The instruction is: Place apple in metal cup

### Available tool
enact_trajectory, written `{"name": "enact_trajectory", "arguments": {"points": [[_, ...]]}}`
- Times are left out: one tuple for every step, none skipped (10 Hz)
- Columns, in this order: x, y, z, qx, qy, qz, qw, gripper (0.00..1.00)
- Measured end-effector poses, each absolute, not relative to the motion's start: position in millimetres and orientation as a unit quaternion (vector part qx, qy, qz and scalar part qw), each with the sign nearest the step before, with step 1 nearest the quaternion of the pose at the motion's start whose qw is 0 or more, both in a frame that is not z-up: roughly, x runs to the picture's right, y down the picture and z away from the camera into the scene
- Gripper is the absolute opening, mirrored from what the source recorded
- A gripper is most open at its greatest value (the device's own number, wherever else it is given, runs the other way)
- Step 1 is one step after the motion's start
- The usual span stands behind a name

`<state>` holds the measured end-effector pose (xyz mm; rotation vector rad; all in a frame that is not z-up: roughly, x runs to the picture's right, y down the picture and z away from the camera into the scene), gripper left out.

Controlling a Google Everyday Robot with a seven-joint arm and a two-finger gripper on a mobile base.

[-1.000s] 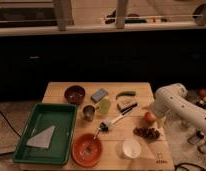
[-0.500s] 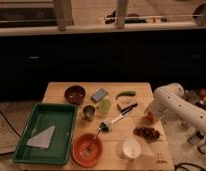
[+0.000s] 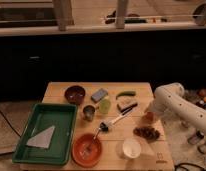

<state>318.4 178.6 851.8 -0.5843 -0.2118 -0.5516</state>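
Gripper point(image 3: 150, 111) has edged left over the apple point(image 3: 147, 119), its opening impossible to tell

Claw point(image 3: 150, 111) at apple point(image 3: 147, 119), metal cup point(image 3: 88, 112) apart

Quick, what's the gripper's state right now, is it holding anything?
Gripper: down right at the small round orange-red apple; open, closed or holding it cannot be told.

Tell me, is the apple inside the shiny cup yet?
Not in. The apple is over on the right, just beneath the robot's hand, while the metal cup stands well apart to its left.
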Motion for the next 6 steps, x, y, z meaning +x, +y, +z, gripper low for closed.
{"name": "enact_trajectory", "arguments": {"points": [[315.7,180.0,846.1,-0.287,-0.107,-0.277,0.911,0.0],[310.6,177.7,840.5,-0.286,-0.111,-0.287,0.907,0.0],[301.8,176.4,832.9,-0.288,-0.118,-0.302,0.901,0.0],[288.6,173.8,822.9,-0.288,-0.128,-0.319,0.894,0.0],[282.5,172.3,815.1,-0.289,-0.135,-0.33,0.888,0.0],[275.6,171.2,805.7,-0.291,-0.143,-0.343,0.882,0.0]]}}
